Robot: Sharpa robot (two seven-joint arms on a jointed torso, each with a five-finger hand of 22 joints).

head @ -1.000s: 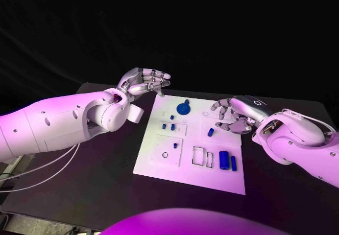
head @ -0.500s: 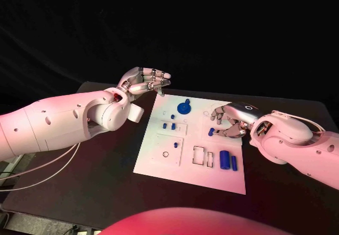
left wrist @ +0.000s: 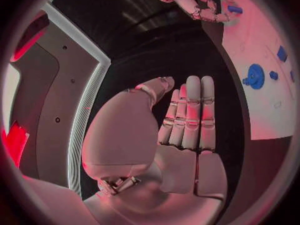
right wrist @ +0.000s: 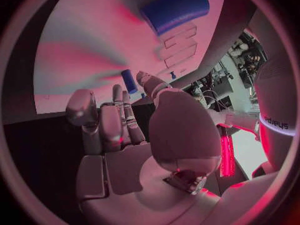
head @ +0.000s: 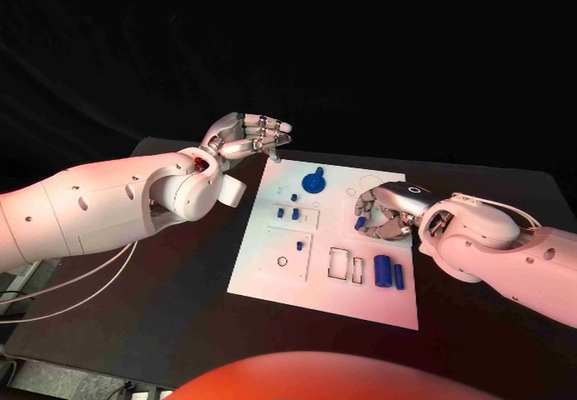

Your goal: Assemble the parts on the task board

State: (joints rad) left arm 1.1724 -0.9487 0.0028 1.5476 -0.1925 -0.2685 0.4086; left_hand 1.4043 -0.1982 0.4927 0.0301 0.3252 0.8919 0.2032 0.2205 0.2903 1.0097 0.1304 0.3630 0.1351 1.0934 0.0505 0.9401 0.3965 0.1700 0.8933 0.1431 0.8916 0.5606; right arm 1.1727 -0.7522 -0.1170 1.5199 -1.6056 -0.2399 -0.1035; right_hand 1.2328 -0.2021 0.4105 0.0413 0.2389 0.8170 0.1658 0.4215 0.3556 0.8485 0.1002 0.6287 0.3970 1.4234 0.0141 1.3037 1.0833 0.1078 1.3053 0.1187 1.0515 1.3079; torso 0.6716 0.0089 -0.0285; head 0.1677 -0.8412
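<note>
The white task board lies in the middle of the table. On it are a round blue knob, five small blue pegs, a blue cylinder and a blue bar. My right hand hangs low over the board's right side, fingers bent down beside a short blue peg. In the right wrist view that peg lies just past the thumb tip, not gripped, and the cylinder is farther off. My left hand hovers empty off the board's far left corner, fingers half bent.
The board carries rectangular slots and a small ring outline near its front. Black table surrounds the board on all sides. My left forearm spans the table's left part.
My right hand has moved left and down over the board, closing in on the short blue peg. The left hand has stayed where it was.
</note>
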